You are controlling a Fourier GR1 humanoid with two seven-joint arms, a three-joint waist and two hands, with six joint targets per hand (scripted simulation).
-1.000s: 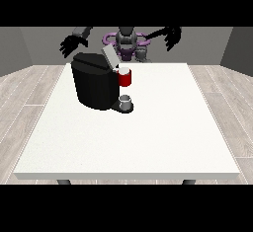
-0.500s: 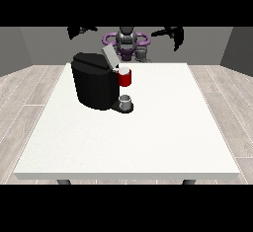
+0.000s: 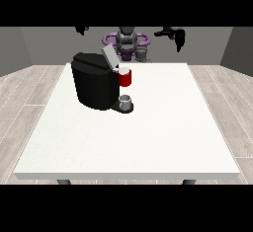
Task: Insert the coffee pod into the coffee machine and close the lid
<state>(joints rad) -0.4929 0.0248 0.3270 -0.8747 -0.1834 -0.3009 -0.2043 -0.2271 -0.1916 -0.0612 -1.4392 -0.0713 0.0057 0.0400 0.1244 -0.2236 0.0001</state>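
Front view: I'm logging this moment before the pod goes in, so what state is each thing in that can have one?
Coffee machine: upright on the table, near the robot's side.
Lid: raised, open.
Small grey cup: upright on the machine's base.
Hand at the view's right: raised above the table, holding nothing, fingers pointing down.
Hand at the view's left: raised, mostly cut off at the scene's top edge.

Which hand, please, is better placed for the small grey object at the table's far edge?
Probably the robot's left, the hand at the view's right: it hangs nearer the grey object, clear of the coffee machine.
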